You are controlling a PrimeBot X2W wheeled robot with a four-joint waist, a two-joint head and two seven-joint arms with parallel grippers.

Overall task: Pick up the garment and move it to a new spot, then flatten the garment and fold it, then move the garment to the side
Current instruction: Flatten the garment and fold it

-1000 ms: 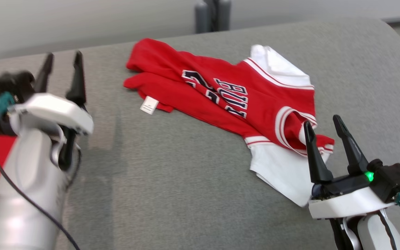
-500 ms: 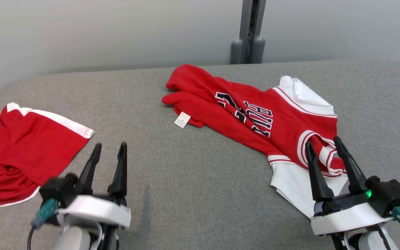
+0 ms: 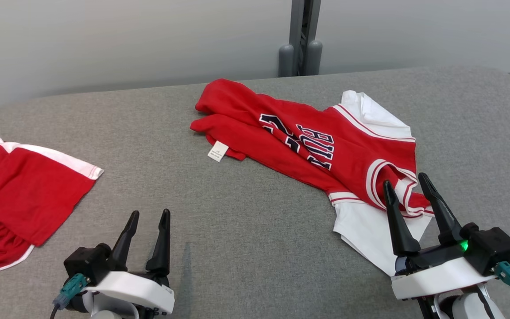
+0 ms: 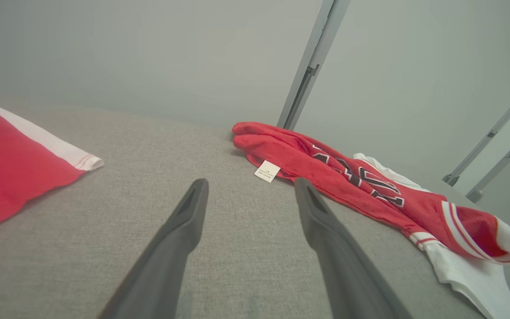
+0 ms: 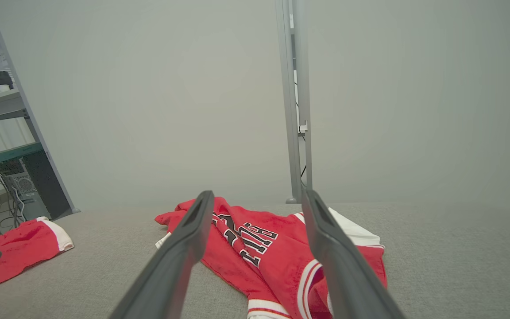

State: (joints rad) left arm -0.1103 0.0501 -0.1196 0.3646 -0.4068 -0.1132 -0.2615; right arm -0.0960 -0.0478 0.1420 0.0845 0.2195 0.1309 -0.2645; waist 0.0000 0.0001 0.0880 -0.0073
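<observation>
Four parted fingers (image 3: 162, 241), two red garments (image 3: 281, 141)

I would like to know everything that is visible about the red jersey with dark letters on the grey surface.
The red jersey looks like soft knit cloth, with dark, white-edged lettering, white-and-red striped trim and a white layer beneath. It lies crumpled and partly folded over itself, slantwise on the grey padded surface, a small white label sticking out at its edge. The open right gripper stands at its striped end; contact cannot be told.

one jersey (image 3: 308, 146), one shorts (image 3: 20, 190), two grippers (image 3: 150, 212) (image 3: 404, 178)
</observation>
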